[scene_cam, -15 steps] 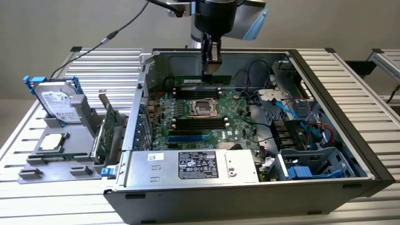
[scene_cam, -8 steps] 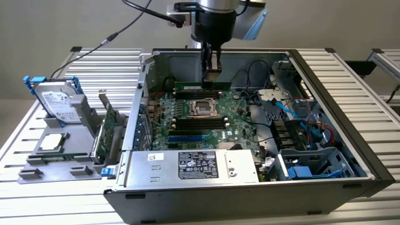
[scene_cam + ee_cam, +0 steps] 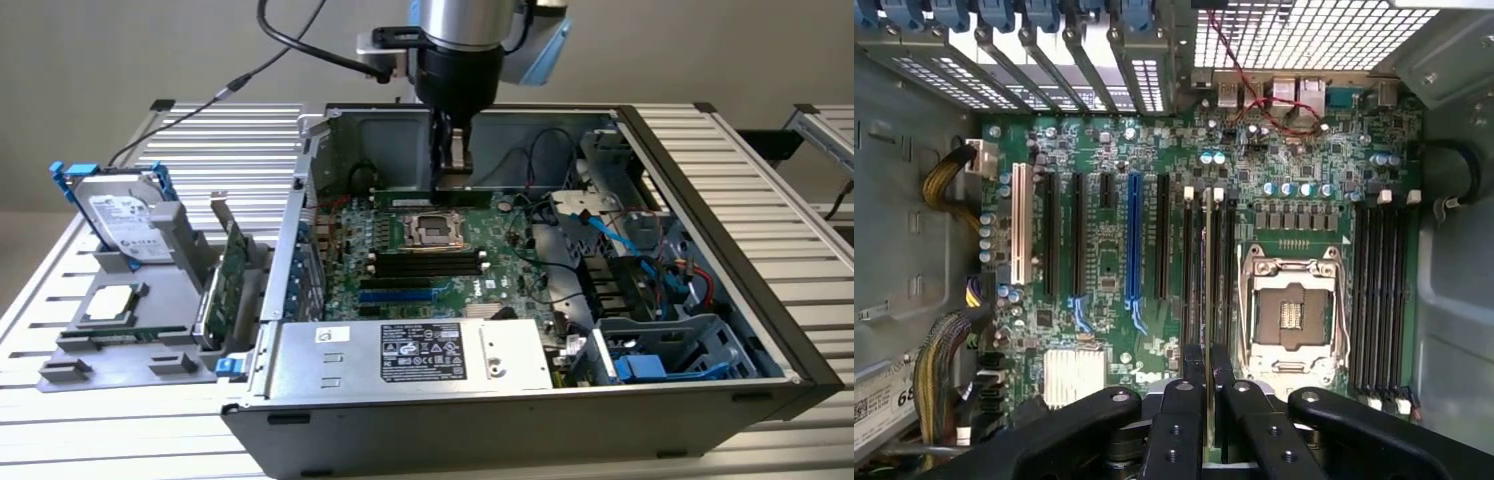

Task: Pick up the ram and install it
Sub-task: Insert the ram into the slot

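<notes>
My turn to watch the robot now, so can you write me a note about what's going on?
Gripper: shut on the ram, which it holds on edge.
Where: inside the open computer case, lined up over the memory slots beside the CPU socket.
Done: the ram is picked up and sits over the motherboard.
Left: the ram does not look pushed down into a slot yet. I cannot tell whether it touches one.

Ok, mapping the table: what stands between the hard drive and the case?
In the exterior view, a green expansion card stands between the hard drive and case.
</notes>
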